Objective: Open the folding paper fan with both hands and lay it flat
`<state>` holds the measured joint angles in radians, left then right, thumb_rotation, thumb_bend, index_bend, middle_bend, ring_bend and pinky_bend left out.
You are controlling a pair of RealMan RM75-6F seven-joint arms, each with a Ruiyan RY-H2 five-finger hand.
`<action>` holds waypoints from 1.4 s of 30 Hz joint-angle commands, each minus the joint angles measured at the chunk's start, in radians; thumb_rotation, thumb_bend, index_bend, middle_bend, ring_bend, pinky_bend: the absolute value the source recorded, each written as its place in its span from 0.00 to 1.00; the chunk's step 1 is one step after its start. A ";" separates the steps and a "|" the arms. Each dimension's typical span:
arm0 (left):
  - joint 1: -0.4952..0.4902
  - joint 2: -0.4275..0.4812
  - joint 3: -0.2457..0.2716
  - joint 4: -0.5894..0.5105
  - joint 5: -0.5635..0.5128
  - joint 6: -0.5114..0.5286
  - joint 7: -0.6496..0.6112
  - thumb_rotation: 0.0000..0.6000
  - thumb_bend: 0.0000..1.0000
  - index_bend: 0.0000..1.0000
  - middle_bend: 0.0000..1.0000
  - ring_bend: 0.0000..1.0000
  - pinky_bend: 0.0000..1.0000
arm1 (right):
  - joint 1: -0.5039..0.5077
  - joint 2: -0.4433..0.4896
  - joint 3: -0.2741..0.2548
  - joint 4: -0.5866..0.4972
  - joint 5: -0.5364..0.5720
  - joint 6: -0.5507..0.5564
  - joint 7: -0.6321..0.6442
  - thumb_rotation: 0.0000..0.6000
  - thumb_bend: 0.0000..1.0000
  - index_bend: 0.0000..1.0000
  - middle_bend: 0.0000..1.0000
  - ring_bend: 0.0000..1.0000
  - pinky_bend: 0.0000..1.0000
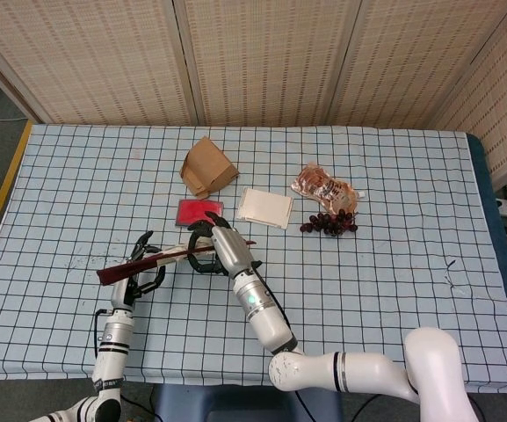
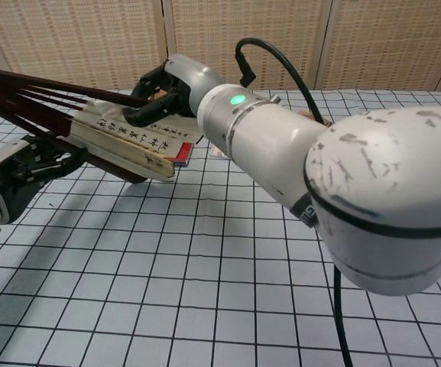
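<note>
The folding paper fan [image 2: 125, 137] is partly open, its dark ribs [image 1: 139, 266] spread and a strip of paper with black writing showing. It is held well above the checked table, slanting from lower left to upper right. My right hand [image 1: 217, 249] grips the upper guard near the paper end, also seen in the chest view [image 2: 164, 93]. My left hand [image 1: 141, 264] sits at the rib end; in the chest view its fingers [image 2: 55, 157] curl around the lower dark guard.
Behind the fan lie a red card [image 1: 199, 211], a brown paper bag [image 1: 207, 167], a white napkin [image 1: 265, 207], a clear snack packet [image 1: 323, 188] and dark grapes [image 1: 329, 223]. The blue checked cloth [image 1: 394, 290] covers the whole table.
</note>
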<state>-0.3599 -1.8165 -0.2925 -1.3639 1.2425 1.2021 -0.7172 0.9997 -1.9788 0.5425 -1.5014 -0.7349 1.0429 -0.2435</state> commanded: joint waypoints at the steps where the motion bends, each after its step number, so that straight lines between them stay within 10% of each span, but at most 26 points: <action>1: 0.005 -0.007 -0.004 -0.001 -0.001 0.012 0.002 1.00 0.43 0.57 0.12 0.00 0.07 | 0.000 0.002 -0.001 0.001 -0.001 0.001 0.002 1.00 0.52 0.80 0.25 0.03 0.07; 14: 0.009 -0.035 -0.030 0.009 0.011 0.066 0.005 1.00 0.66 0.81 0.28 0.03 0.07 | -0.004 0.015 -0.008 -0.002 0.000 0.007 0.012 1.00 0.52 0.80 0.25 0.03 0.07; 42: 0.030 0.010 -0.053 0.103 0.022 0.137 0.051 1.00 0.59 0.64 0.31 0.07 0.07 | -0.129 0.240 -0.117 -0.175 -0.231 0.106 0.016 1.00 0.52 0.80 0.26 0.03 0.07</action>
<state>-0.3304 -1.8044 -0.3461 -1.2631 1.2637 1.3378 -0.6683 0.8812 -1.7529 0.4360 -1.6648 -0.9520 1.1429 -0.2297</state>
